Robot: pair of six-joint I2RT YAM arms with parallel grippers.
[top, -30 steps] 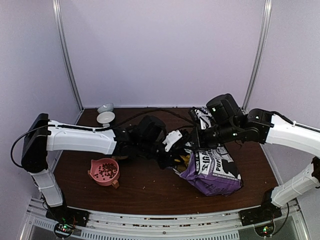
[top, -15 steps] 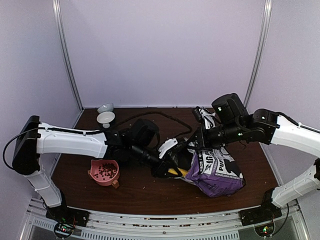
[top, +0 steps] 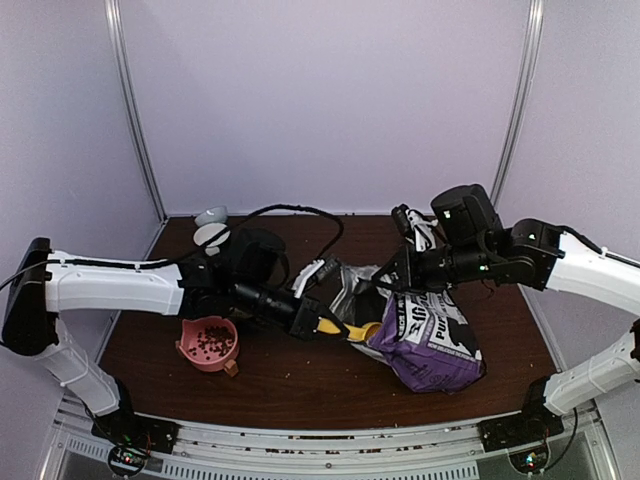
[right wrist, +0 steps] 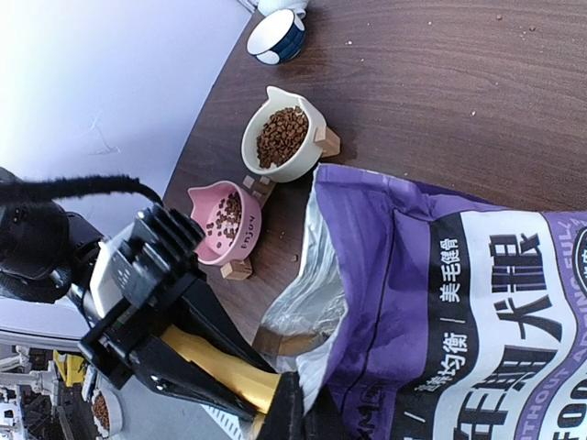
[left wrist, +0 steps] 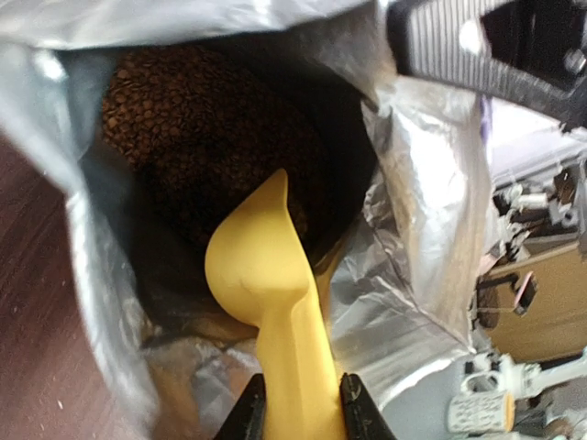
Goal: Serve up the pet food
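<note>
Well, over on the left a pink cat-eared plastic bowl (top: 184, 350) sits on the dark wooden table (top: 290, 385) with a thin scatter of small reddish-brown kibble pellets (right wrist: 225, 218) in it. The right wrist view shows a white ceramic bowl (right wrist: 310, 124) beyond it holding rather more. So some serving looks done already; I'd guess the pink one wants another helping. Next along, the left tool (left wrist: 303, 408) is clamped on the handle of a yellow plastic scoop (left wrist: 266, 275), fingers tight against both its sides. The scoop's blade points into the bag's open mouth and shows no kibble on it; whether its tip touches the heap I cannot tell. That main heap lies deep inside the purple-and-white printed foil-lined bag (top: 430, 340), which rests on the table toward the right. Furthest right, the right tool (right wrist: 298, 412) is closed on the bag's upper lip, holding the mouth open.
</note>
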